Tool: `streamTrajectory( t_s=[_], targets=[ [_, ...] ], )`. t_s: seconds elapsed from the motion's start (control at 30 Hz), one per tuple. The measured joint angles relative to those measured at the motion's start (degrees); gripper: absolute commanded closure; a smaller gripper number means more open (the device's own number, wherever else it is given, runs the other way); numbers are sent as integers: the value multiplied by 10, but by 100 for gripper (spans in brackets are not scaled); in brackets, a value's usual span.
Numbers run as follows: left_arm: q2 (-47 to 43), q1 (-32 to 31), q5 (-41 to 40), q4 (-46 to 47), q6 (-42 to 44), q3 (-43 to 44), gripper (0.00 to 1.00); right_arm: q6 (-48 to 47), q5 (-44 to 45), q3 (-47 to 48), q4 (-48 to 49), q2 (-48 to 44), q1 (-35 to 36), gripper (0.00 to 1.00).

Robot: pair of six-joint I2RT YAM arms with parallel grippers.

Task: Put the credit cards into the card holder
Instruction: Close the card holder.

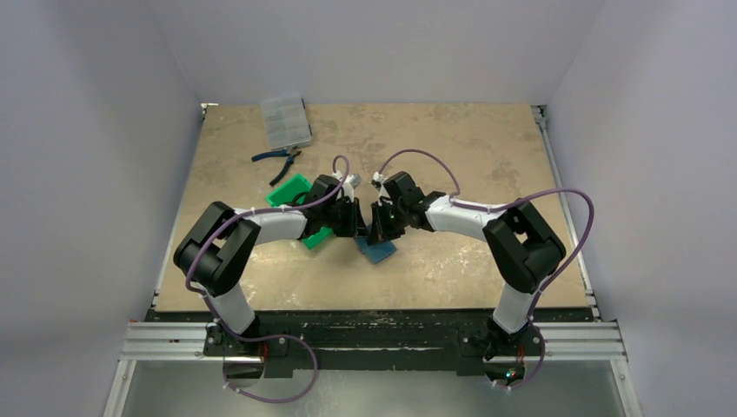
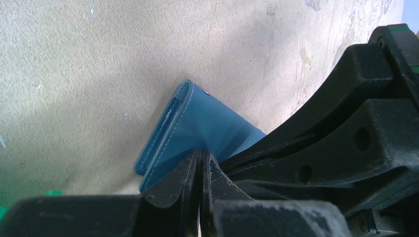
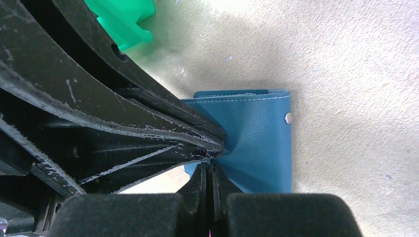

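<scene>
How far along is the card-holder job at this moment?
Done: nothing confirmable; no credit cards show in any view. In hand: the left gripper and right gripper are both shut on the folded card holder. Remaining: whether cards are inside it cannot be told.

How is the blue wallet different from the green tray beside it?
The blue wallet is soft, stitched and creased; the green tray looks like hard moulded plastic. The wallet is pinched by the left gripper and right gripper; the tray is held by nothing. Both are near the middle of the table.
</scene>
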Motion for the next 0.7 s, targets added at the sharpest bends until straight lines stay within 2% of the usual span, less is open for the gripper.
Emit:
streamTrajectory(
  t_s=[0.1, 0.47, 0.57, 0.7],
  targets=[
    [0, 0, 0, 0, 2, 0, 100, 2, 11, 4, -7, 0, 3, 100],
    [0, 0, 0, 0, 10, 0, 100, -13, 26, 15, -20, 2, 6, 78],
    [0, 0, 0, 0, 10, 0, 100, -17, 24, 15, -19, 0, 5, 79],
    [0, 0, 1, 0, 10, 0, 100, -18, 20, 14, -17, 0, 4, 91]
  ],
)
